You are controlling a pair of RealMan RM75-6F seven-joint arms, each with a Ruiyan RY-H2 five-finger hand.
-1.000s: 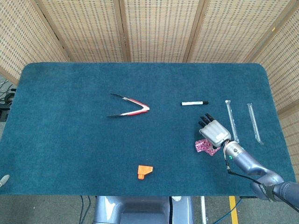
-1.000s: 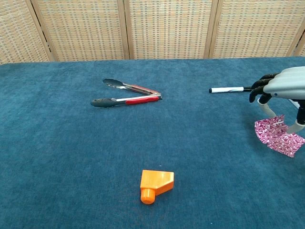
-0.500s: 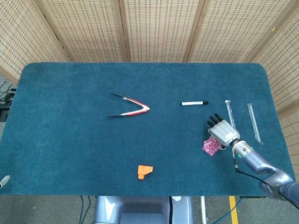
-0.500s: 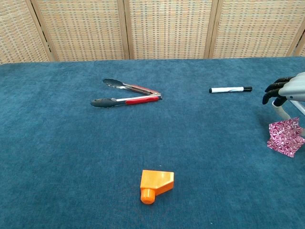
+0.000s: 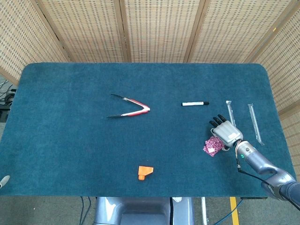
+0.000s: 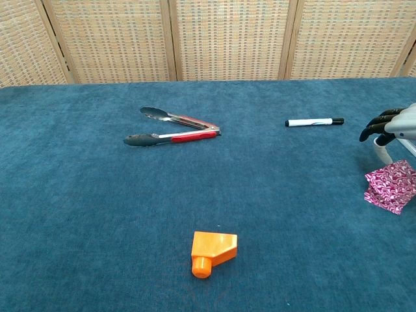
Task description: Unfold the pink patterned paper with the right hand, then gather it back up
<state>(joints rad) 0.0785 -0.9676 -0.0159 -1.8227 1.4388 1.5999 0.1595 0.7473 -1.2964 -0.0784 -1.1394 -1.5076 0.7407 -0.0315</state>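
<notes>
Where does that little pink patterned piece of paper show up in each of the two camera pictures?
Head view: the pink patterned paper lies low on the right, just left of the right robot hand.
Chest view: the same paper sits at the far right edge, below the dark fingers.
Shared landmark: the white marker pen with a black cap, up and left of the paper in both.

The right hand point(image 5: 225, 132) has a pale grey, boxy back plate from which black fingers point(image 5: 216, 121) extend, their dark tips also showing at the chest view's right edge. Behind the hand, the wrist narrows to a silver ring bearing a small green light point(image 5: 242, 156), and a thin black cable point(image 5: 248, 174) runs along the underside of the forearm. The forearm point(image 5: 265, 168) itself is a smooth, rounded blue-grey metallic shell.
</notes>
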